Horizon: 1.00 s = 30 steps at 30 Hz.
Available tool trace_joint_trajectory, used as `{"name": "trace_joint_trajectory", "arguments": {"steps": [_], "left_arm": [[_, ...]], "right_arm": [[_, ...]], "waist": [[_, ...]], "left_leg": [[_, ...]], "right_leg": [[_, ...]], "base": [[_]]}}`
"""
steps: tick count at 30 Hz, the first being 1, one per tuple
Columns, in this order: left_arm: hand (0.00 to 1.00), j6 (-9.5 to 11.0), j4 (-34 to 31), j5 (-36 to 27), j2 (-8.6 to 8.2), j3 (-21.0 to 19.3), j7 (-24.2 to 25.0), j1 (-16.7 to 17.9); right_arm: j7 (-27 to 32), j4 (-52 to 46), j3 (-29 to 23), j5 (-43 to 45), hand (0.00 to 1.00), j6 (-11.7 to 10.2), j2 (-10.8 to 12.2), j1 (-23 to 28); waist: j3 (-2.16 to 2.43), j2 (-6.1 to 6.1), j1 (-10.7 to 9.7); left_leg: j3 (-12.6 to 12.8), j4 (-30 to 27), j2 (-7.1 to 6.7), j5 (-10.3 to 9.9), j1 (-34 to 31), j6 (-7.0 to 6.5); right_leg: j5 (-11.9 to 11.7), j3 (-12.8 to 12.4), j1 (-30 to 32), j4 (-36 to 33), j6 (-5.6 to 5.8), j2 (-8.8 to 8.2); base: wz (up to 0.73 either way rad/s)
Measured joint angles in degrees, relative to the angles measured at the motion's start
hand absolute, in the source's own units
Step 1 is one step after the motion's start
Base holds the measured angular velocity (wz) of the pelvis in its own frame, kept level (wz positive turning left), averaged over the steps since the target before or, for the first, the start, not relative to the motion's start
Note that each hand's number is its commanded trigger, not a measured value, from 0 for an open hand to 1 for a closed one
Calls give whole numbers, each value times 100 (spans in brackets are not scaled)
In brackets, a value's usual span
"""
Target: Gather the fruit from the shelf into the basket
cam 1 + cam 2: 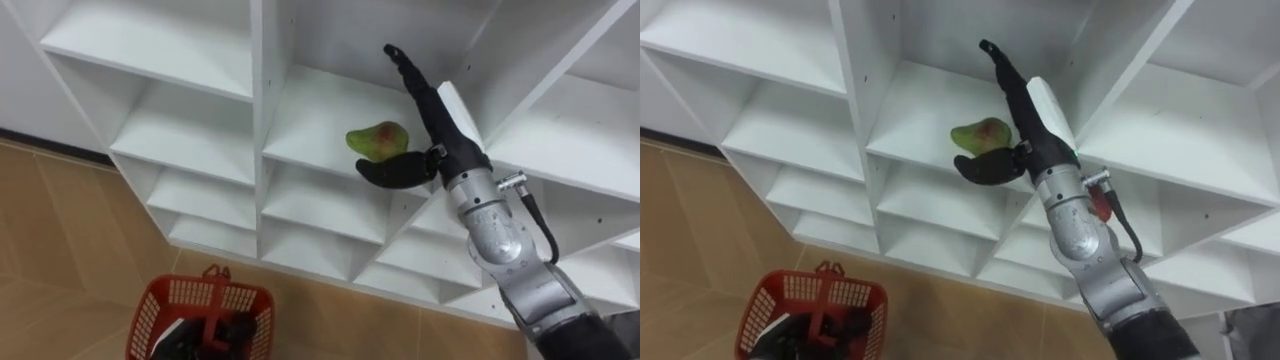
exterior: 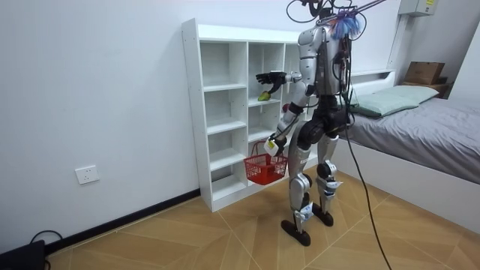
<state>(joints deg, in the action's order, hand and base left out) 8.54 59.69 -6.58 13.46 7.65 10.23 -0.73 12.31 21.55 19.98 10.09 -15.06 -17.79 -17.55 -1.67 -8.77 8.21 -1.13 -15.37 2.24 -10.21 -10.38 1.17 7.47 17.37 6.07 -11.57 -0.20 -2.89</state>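
Note:
A green fruit with a red blush (image 1: 378, 140) lies on a middle shelf of the white closet (image 1: 258, 120). My right hand (image 1: 432, 108) reaches into that compartment with straight fingers pointing at its back wall. The hand is open, and its thumb (image 1: 392, 172) curves just under the fruit's front. Down at my left side, the left hand (image 1: 216, 334) is curled round the handle of a red basket (image 1: 165, 300). In the room view I stand upright facing the closet (image 2: 225, 112), right hand (image 2: 271, 76) raised beside the fruit (image 2: 263, 96), basket (image 2: 262, 171) hanging low.
The closet has several open white compartments around the fruit's one. A bed (image 2: 420, 127) stands behind me at the room view's right. A brown box (image 2: 424, 72) rests by its head. Wooden floor (image 2: 225, 240) lies open at the room view's left.

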Motion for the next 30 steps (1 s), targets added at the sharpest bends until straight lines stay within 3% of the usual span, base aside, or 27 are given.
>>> {"name": "trace_joint_trajectory", "arguments": {"steps": [6,15,23,30], "left_arm": [[100,-7,3,-3,41,-75,6,10],[100,-105,5,7,37,-72,36,-11],[100,-110,0,127,46,-74,36,-42],[100,-111,-12,235,46,-78,49,-131]], "right_arm": [[0,365,-1,-42,0,-49,0,-160],[-116,1209,7,-80,0,-130,0,-330],[-312,1387,-5,-72,0,13,-1,-334],[-351,1396,-33,-47,0,14,0,-335]], "waist": [[5,-6,18],[54,-79,111],[43,-122,135],[21,-195,140]], "left_leg": [[-56,-25,-17,24,-18,1],[-144,-37,-95,100,-112,-39],[-212,-50,-113,106,-230,-39],[-202,-46,-122,111,-252,-47]], "right_leg": [[0,0,0,-2,-1,-4],[-4,21,60,-21,9,-73],[-5,51,132,-15,16,-78],[-7,23,181,-14,21,-86]], "base": [[5],[6],[4],[0]]}}
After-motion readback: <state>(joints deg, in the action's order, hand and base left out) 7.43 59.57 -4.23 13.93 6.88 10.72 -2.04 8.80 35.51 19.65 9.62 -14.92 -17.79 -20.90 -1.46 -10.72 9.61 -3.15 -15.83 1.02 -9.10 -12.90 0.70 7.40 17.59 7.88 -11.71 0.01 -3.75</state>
